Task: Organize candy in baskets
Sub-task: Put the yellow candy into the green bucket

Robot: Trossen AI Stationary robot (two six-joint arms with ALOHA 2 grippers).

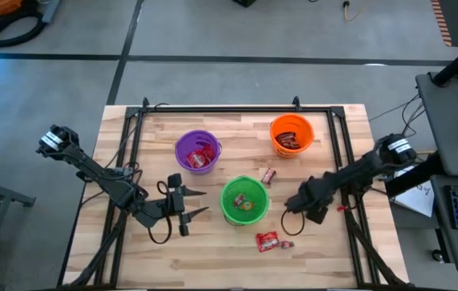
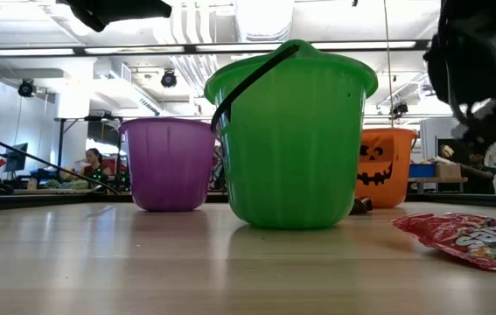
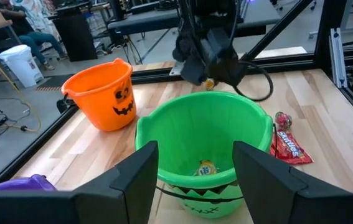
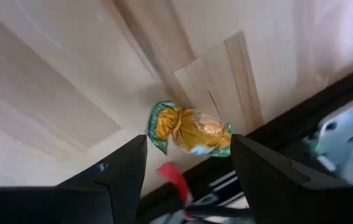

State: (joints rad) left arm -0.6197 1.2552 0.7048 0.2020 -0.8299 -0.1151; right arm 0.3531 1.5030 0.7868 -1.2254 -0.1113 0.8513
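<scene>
Three buckets stand on the wooden table: purple [image 1: 196,151] with red packets inside, orange [image 1: 292,135] with dark brown bars, and green [image 1: 244,200] with yellow pieces at its bottom [image 3: 206,168]. My right gripper [image 1: 292,212] is just right of the green bucket, above the table, open around a small yellow-orange sweet in a green-ended wrapper [image 4: 188,130]. My left gripper [image 1: 200,202] is open on the green bucket's left side, its fingers level and pointing at the bucket [image 3: 201,130]. A red packet [image 1: 267,240] and a small wrapped piece [image 1: 268,175] lie flat on the table. My right gripper has the yellow-orange sweet between its two fingertips, which are near the twisted wrapper ends [image 4: 159,127] on either side. The fingers point steeply down. The sweet lies on the table and shows at the fingertips [image 3: 208,83] beyond the green bucket's rim.
A black frame rail [image 1: 237,107] runs round the table top, with uprights near the edges. A small red bit [image 1: 342,208] lies near the right rail. The red packet [image 2: 471,238] lies near the front edge, right of the green bucket [image 2: 291,140]. Bare wood stretches along the near side.
</scene>
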